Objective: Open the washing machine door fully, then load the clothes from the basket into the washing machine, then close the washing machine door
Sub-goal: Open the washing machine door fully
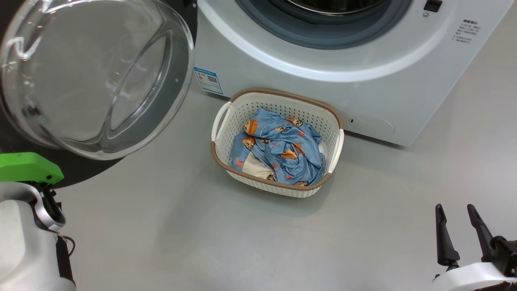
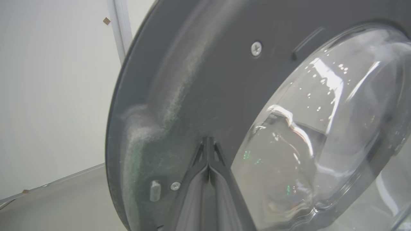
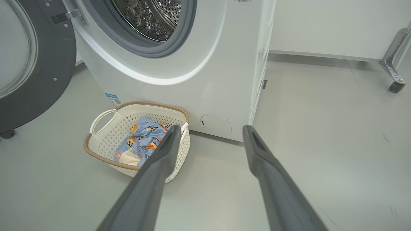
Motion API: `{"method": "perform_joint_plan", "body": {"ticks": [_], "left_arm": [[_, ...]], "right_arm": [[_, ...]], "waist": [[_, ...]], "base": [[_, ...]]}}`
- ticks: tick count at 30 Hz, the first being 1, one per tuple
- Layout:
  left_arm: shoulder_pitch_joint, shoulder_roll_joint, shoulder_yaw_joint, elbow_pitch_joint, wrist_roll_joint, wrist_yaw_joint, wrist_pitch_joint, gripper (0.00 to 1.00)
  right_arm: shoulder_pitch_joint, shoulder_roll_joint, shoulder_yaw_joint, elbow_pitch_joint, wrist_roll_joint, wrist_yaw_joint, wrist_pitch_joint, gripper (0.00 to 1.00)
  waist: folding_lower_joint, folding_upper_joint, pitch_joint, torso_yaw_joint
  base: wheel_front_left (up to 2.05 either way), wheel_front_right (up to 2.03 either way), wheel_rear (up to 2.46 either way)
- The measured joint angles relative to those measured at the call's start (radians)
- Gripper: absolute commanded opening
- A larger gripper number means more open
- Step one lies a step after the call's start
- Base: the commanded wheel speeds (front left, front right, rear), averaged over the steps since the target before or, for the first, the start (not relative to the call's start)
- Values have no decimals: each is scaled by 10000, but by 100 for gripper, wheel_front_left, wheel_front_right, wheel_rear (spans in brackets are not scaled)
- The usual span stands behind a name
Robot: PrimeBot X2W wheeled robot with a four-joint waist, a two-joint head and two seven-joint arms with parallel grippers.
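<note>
Grey smooth floor [image 1: 161,234], contents listed near to far.

Near right: right gripper [image 1: 455,209], two dark fingers spread wide with nothing between them, over bare floor, well apart from the basket.

Near left: pale left forearm [image 1: 24,242] carrying a green block [image 1: 28,167]. The left gripper [image 2: 208,141] has its fingers pressed together and holds nothing. Its tips are right at the dark inner ring of the washing machine door [image 1: 97,76], beside the glass bowl [image 2: 321,128]; contact cannot be told.

Middle: basket [image 1: 282,93], upright on the floor just in front of the washing machine [image 1: 363,93]. The clothes [image 1: 278,149] lie crumpled inside, blue with bears, with a cream patch on the near left.

Far: washer front with its opening uncovered, grey seal [image 1: 323,38], perforated drum [image 3: 151,16] and a blue sticker [image 1: 208,80] low on the left. The door is swung open to the left.
</note>
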Motion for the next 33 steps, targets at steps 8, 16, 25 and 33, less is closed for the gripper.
{"method": "perform_joint_plan", "body": {"ticks": [8, 16, 25, 33], "left_arm": [[-476, -111, 244, 502, 339, 0, -61, 0], [-726, -121, 520, 1024, 614, 0, -102, 0], [-737, -190, 529, 1120, 604, 0, -127, 0], [-577, -286, 314, 364, 456, -337, -128, 36]], "right_arm": [[-22, -21, -249, 17, 0, 0, 0, 100], [-200, -19, -244, 132, 0, 0, 0, 100], [-199, 44, -163, 366, 10, 0, 0, 100], [-199, 59, -88, 407, 12, 0, 0, 100]], "waist": [[0, 0, 286, -289], [0, 0, 219, -297], [0, 0, -193, -286], [0, 0, -651, -218]], "base": [[0, 0, 0], [0, 0, 0], [0, 0, 0], [0, 0, 0]]}}
